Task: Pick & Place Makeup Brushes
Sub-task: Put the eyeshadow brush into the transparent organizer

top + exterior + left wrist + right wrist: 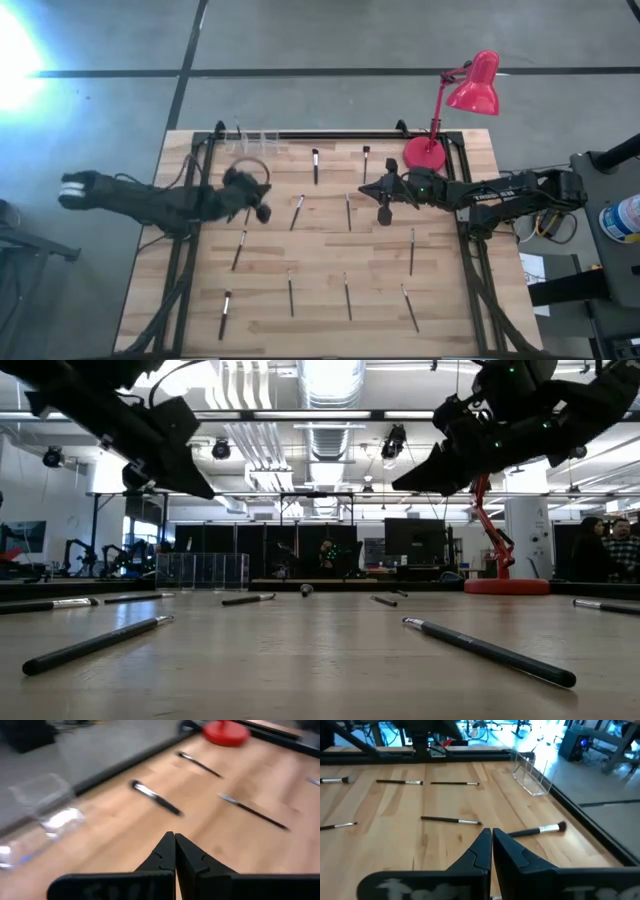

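Note:
Several makeup brushes lie flat and scattered on the wooden table (330,330), among them one (297,211) near my left gripper and one (348,211) near my right gripper. My left gripper (262,212) hovers shut above the table's left middle, with nothing between its fingers (174,845). My right gripper (385,214) hovers shut at the right middle, also with nothing in it (491,837). In the right wrist view a brush with a pale ferrule (537,830) lies just beyond the fingertips. In the low view both grippers (205,488) (402,484) hang well clear of the tabletop.
A clear acrylic holder (252,140) stands at the far edge, left of centre. A red desk lamp (472,85) stands with its round base (425,152) on the far right corner. A dark frame runs along the table's edges (330,133).

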Available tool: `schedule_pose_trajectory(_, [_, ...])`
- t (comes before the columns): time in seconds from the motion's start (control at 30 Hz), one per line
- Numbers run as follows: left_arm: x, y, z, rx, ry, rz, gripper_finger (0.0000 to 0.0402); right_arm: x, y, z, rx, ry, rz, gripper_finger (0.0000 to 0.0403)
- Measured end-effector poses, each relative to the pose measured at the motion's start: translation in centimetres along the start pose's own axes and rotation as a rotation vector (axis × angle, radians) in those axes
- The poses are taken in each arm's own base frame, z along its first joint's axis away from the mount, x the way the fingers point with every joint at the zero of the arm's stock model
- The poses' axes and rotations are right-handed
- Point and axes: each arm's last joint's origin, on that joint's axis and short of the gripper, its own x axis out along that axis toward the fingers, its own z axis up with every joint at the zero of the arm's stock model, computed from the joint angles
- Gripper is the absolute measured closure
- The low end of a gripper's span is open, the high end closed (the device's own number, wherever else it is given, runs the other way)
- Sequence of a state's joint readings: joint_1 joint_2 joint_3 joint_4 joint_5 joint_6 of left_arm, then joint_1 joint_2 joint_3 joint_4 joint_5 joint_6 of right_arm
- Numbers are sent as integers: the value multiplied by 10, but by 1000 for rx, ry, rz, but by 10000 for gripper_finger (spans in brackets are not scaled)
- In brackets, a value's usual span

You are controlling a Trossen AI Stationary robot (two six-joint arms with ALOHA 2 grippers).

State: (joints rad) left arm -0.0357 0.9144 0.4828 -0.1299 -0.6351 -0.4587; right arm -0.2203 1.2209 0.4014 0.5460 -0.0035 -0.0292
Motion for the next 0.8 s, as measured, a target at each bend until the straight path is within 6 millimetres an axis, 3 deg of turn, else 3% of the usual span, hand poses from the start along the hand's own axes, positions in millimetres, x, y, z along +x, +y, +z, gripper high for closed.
schedule_pose_trajectory(0.27, [-5,-43,-36,-1,92,-114,401,-13,3,-33,115,2,6,394])
schedule_pose_trajectory(0.47, [-2,-76,-61,-15,170,-183,401,-20,10,-45,141,-5,-8,394])
schedule_pose_trajectory(0.7, [2,-125,-70,-65,312,-269,399,-22,20,-49,137,8,-11,394])
schedule_pose_trajectory(0.8, [4,-140,-70,-109,406,-214,387,-23,25,-50,129,9,-10,394])
